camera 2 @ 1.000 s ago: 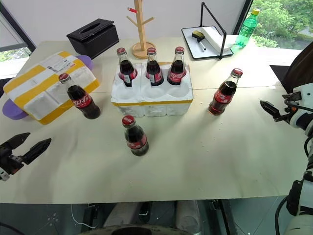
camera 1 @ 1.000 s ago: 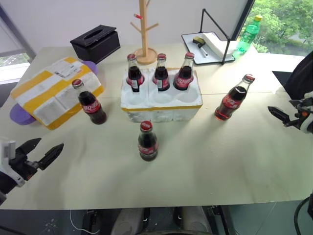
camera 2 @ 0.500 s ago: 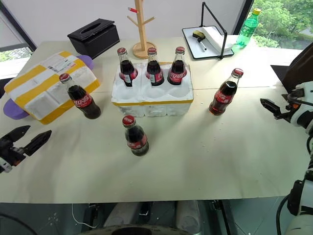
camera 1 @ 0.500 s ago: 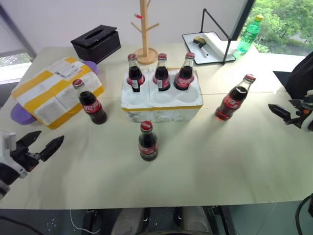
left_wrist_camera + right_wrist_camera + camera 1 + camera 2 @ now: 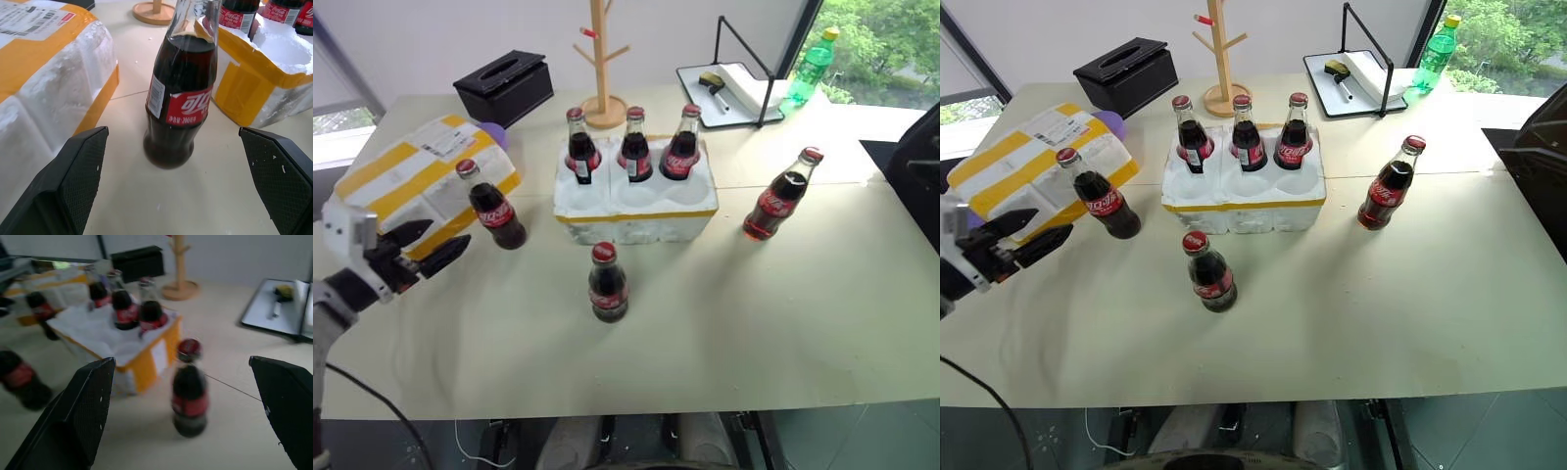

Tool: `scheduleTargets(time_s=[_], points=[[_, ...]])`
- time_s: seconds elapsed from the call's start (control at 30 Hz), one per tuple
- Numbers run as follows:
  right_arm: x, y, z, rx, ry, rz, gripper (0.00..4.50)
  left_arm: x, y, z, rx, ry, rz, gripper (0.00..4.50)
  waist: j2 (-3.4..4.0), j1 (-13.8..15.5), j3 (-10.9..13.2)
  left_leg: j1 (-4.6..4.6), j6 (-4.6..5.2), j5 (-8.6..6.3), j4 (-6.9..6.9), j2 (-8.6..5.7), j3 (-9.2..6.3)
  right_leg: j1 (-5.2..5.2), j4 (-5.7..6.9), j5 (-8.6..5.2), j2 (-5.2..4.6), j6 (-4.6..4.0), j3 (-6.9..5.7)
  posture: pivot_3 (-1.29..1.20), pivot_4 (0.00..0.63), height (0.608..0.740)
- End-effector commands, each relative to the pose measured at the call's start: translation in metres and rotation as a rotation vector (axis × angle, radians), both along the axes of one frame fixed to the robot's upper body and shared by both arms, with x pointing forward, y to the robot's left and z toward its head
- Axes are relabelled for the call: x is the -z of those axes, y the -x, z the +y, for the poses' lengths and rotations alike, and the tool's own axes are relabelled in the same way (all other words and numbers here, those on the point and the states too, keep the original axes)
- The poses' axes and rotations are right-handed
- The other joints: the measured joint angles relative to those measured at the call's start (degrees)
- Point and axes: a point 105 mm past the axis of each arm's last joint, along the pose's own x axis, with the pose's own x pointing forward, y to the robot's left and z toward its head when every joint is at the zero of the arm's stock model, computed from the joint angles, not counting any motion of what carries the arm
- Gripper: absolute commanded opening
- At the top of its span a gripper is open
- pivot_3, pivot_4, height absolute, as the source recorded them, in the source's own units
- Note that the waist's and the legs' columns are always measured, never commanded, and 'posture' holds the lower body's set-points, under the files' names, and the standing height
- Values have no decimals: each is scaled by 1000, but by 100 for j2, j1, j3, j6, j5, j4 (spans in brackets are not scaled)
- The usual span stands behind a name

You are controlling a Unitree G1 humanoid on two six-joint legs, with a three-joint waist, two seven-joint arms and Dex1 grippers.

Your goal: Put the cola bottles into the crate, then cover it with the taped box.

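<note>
Cola bottle (image 5: pixel 180 93) upright beside the taped box (image 5: pixel 406 186), cap up; left gripper (image 5: pixel 423 252) jaws wide open, right gripper (image 5: pixel 183 416) too.

We see dark cola bottles (image 5: pixel 495 210) with red caps and labels, a white crate (image 5: pixel 636 208) banded yellow, a yellow-striped white taped box (image 5: pixel 411 181), a cream bench (image 5: pixel 783 313).

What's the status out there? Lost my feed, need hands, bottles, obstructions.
Both hands open, empty; left hand lined up on the left cola bottle. Three bottles in crate, three loose. Taped box beside that bottle.
</note>
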Motion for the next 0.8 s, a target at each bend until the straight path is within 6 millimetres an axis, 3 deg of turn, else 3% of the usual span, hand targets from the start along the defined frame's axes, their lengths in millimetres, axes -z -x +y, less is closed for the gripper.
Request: scheduleTargets(time_s=[0.03, 0.23, 0.47, 0.8], points=[[-5, 20, 37, -150, 19, -22, 4500, -3, -15, -3, 37, -43, -17, 4476, -2, 51, 0, 0, 0, 0, 0, 0, 3, 0, -2, 0, -1, 0, 2, 0, 150, 736], [13, 26, 68, -246, 46, 10, 4500, 3, -42, -14, 91, -60, -20, 4476, -13, 143, 2, -7, 3, 1, 8, -4, 7, -2, -5, 4, -6, 0, 2, 0, 150, 736], [19, 27, 73, -254, 27, 21, 4500, 10, -57, -36, 160, -65, -20, 4476, -16, 209, 4, -12, 12, 0, 8, -5, 12, -9, -4, 4, -8, 1, 4, 0, 150, 736], [25, 29, 86, -324, 40, 41, 4500, 14, -77, -43, 159, -59, -30, 4476, -19, 208, 4, -14, 14, 1, 19, -4, 12, -7, 1, 6, -7, 1, 4, 0, 150, 736]])
